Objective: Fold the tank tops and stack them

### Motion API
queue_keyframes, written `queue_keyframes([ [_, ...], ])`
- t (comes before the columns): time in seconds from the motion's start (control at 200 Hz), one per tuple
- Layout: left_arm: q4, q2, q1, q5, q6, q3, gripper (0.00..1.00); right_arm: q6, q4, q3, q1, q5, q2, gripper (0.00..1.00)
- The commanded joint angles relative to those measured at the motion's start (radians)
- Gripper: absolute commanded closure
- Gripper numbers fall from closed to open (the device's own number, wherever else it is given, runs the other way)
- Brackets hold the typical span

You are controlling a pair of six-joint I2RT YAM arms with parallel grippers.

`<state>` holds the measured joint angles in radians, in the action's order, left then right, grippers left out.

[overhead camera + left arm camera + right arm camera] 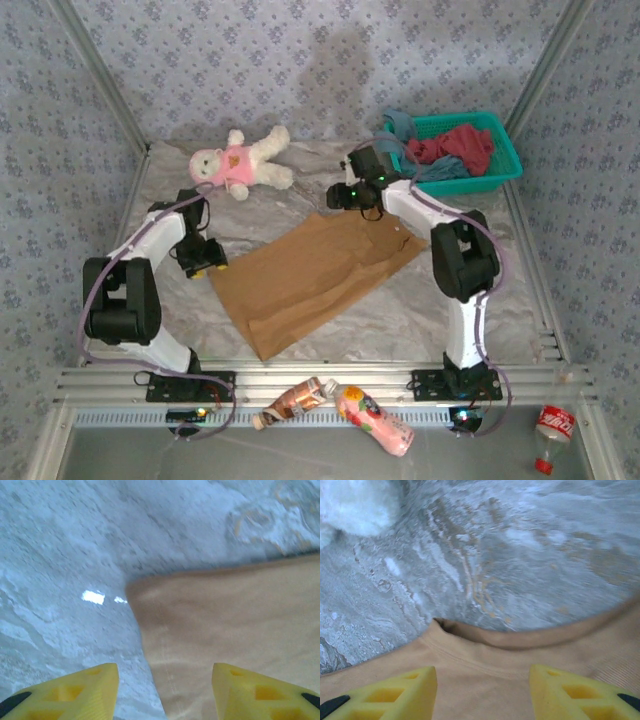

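The bench (pixel 480 320) wears a crinkled pale sheet, and that is my first worry. If I pinch too deep at a hem, I may catch the sheet with the cloth and drag both.

The tan-brown tank top (pixel 320 280) lies spread flat, slantwise across the middle of the bench between my arms. My left gripper (pixel 164 675) hangs low over its left corner, jaws about half wide with nothing between them. One finger is above cloth and the other above bare sheet, so closing from here might nip only the very edge and lose it on the lift. My right gripper (pixel 482 675) is likewise parted and empty, over the scooped hem at the far edge. I judge a grip there could take just the upper layer and leave the fold crooked. Uneven lifting on my two sides would skew the top.

The teal lattice basket (pixel 505 150) stands at the far right, close beside my right arm, where a wide swing could knock it. It holds the dark red tank top (pixel 458 147) and the dusty blue tank top (pixel 440 172), heaped together. The plush doll (pixel 240 165) lies far left, apart from the tan top but near my left arm. The drink bottles (pixel 375 420) lie by my bases, out of the way.
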<state>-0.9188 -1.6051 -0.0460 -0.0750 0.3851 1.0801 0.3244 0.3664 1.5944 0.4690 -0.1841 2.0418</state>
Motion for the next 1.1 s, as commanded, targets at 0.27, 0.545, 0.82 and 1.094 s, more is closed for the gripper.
queue_keyframes([
  [0.27,0.139,-0.132,0.034,-0.033,-0.038,-0.013,0.49,-0.104,0.003,0.225,0.055,-0.064,0.233,0.47],
  [0.545,0.17,-0.17,0.035,-0.057,-0.048,-0.026,0.57,-0.131,0.056,0.3,0.066,-0.054,0.306,0.5],
  [0.82,0.169,-0.207,0.035,-0.023,-0.087,-0.01,0.67,-0.127,0.093,0.309,0.091,-0.095,0.331,0.52],
  [1.094,0.179,-0.213,0.02,-0.053,-0.095,-0.013,0.82,-0.136,0.118,0.335,0.096,-0.084,0.348,0.64],
])
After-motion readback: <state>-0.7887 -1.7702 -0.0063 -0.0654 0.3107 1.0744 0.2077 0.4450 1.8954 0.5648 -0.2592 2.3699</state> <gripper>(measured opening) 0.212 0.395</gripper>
